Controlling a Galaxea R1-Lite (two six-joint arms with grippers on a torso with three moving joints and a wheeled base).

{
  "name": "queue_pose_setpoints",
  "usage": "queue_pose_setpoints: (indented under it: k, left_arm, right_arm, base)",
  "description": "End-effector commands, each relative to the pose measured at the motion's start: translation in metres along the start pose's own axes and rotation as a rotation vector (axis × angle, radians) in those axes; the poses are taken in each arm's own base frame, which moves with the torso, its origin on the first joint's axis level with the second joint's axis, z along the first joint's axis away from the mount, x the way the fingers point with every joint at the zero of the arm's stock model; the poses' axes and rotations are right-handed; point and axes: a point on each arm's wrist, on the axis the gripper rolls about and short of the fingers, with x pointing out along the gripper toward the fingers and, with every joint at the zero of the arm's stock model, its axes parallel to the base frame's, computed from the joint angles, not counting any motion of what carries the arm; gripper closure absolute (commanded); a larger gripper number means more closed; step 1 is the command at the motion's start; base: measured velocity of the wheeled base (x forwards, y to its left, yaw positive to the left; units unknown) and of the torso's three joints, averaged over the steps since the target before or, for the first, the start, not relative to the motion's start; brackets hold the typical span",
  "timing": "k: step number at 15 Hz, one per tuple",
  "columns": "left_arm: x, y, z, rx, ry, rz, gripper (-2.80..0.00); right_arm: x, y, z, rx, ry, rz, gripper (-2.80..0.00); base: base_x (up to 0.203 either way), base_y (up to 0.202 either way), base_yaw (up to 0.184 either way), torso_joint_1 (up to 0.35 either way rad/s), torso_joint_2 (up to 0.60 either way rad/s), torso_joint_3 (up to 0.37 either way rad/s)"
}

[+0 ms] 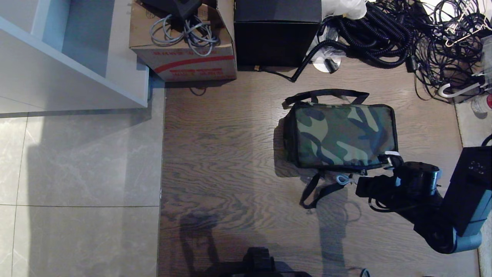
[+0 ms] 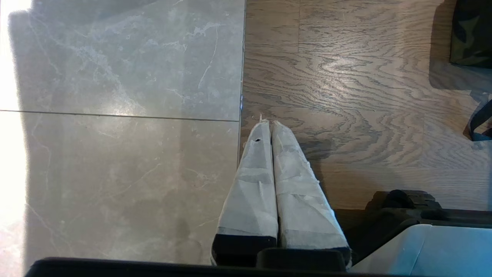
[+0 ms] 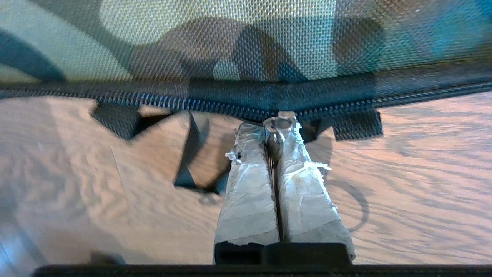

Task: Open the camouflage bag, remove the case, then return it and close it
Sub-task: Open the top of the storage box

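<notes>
Right gripper (image 3: 277,132) low at bag's (image 1: 342,134) near right corner, gripper pointing steeply down, fingers clamped on zipper pull (image 3: 280,124). Left gripper (image 2: 268,125) closed, empty, parked over floor (image 2: 346,88).

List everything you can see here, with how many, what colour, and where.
Soft rectangular camouflage fabric bag: one, green, brown, black and tan, on wood floor, zipped.
Pale metal zipper pull: one, at the bag's near edge.
Brown cardboard carton: one, holding grey cables, behind left.
Black box: one, beside the carton.
Black cable tangle: one heap, behind right.
White shelf unit: one, far left.
Right hand: shut on the zipper pull.
Left hand: shut, empty, above the floor.
</notes>
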Motion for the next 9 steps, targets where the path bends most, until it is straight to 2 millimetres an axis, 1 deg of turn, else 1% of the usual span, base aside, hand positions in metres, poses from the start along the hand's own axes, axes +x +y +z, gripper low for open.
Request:
queue_pose_setpoints:
  k: [1, 4, 9]
  left_arm:
    - [0.000, 0.000, 0.000, 0.000, 0.000, 0.000, 0.00]
    - [0.000, 0.000, 0.000, 0.000, 0.000, 0.000, 0.00]
    - [0.000, 0.000, 0.000, 0.000, 0.000, 0.000, 0.00]
  right_arm:
    - [-0.006, -0.003, 0.004, -0.001, -0.014, -0.005, 0.00]
    - [-0.004, -0.013, 0.005, -0.030, -0.017, -0.035, 0.00]
    - [0.001, -0.044, 0.010, -0.046, -0.014, -0.089, 0.00]
  base:
    - [0.000, 0.000, 0.000, 0.000, 0.00, 0.000]
    - [0.000, 0.000, 0.000, 0.000, 0.00, 0.000]
    - [0.000, 0.000, 0.000, 0.000, 0.00, 0.000]
